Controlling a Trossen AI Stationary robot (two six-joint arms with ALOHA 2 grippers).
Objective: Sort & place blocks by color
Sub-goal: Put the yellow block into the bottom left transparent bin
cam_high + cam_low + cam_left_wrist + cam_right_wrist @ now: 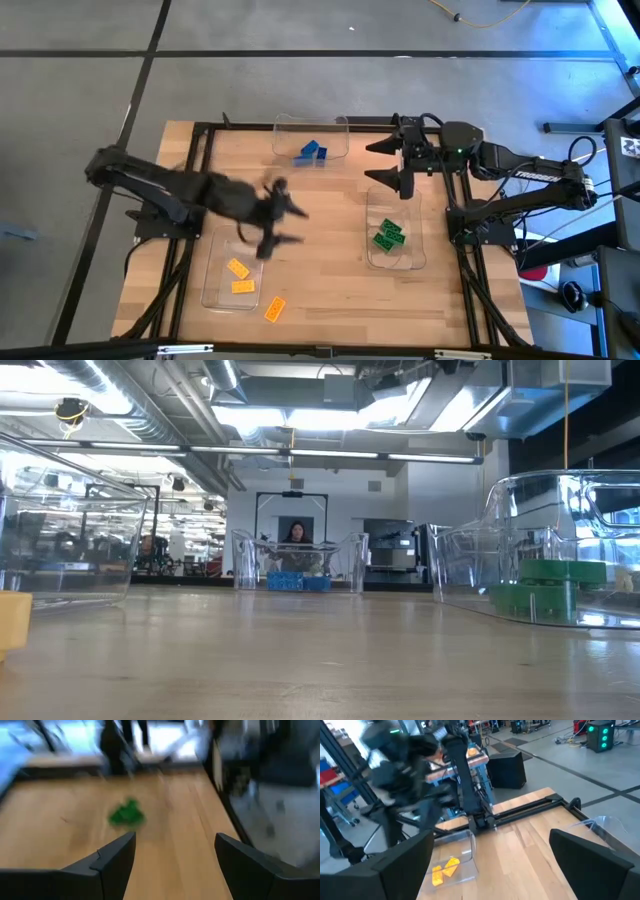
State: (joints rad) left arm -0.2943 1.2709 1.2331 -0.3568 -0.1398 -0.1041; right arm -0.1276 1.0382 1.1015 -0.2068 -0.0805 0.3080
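Three blue blocks (312, 152) lie in the clear far tray (340, 128). Green blocks (388, 237) sit in the right tray (412, 262). Two orange blocks (238, 275) lie in the left tray (210, 290), and one orange block (274, 309) rests flat on the table just outside it, toward the near edge. My left gripper (292, 225) hangs open and empty over the table's middle, blurred; its wrist view shows the green blocks (127, 813) ahead. My right gripper (385, 163) is open and empty between the far and right trays.
A black frame (200, 140) borders the wooden table. Bare wood (320, 260) lies between the left and right trays. In the low view a person (297, 535) sits behind the far tray, well beyond the table.
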